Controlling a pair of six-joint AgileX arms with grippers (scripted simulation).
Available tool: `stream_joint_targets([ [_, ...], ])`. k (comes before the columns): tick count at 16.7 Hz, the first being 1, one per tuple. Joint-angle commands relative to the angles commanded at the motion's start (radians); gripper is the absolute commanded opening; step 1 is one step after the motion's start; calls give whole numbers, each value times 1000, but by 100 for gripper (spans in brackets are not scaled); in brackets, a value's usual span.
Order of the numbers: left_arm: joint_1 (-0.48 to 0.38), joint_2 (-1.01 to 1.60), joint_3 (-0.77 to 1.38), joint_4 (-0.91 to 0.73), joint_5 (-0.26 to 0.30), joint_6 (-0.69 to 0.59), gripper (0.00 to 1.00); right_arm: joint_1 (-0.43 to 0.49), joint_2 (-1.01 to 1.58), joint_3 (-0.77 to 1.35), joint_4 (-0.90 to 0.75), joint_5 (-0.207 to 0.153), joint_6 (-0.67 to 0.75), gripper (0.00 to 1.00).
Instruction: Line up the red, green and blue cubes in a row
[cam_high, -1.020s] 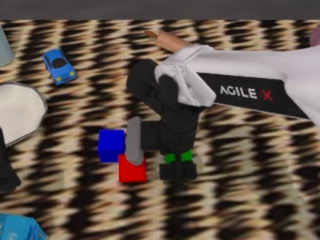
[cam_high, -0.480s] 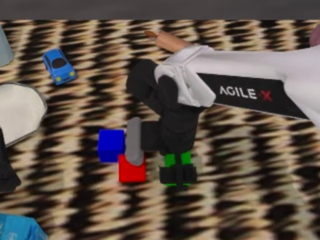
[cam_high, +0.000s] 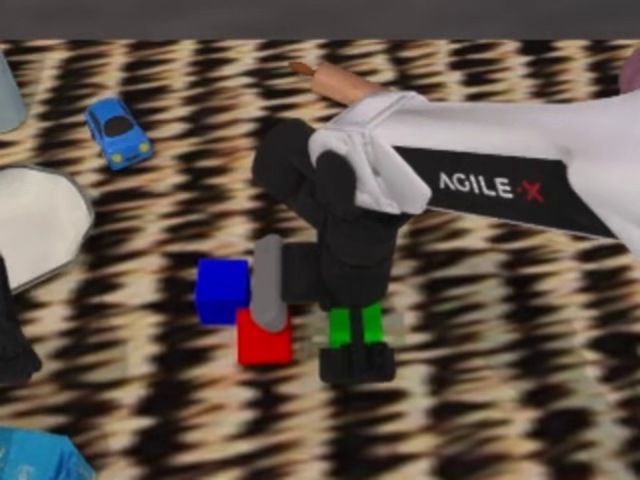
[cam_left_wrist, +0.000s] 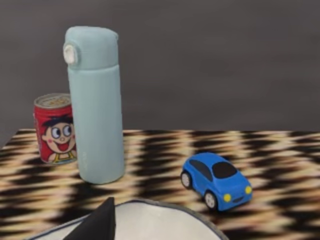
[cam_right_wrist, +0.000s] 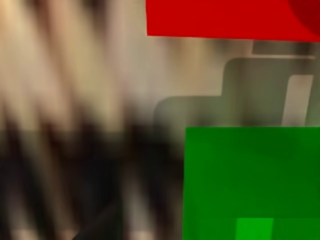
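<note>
Beside the right gripper (cam_high: 355, 362), three cubes, red cube (cam_high: 265, 338) and blue cube (cam_high: 222, 290) leftward, green cube (cam_high: 355, 325) beneath, grip unclear, arm lettered AGILE X, left arm parked.

The surface (cam_high: 520, 400) wears a tan-and-black zigzag weave. Cubes – blue cube (cam_high: 221, 290), red cube (cam_high: 264, 340), green cube (cam_high: 355, 325). The toy car (cam_high: 118, 132) is light blue with dark windows; the flask (cam_left_wrist: 95, 105) pale teal – the can (cam_left_wrist: 54, 128) red.
</note>
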Motion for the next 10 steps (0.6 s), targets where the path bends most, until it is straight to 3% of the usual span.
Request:
stream_joint_targets([
  [4,0,0,0,0,0,0,100,1,-4,16,-18,0,-2,100],
  [10,0,0,0,0,0,0,100,5,-49,160,-211,0,-4,100],
])
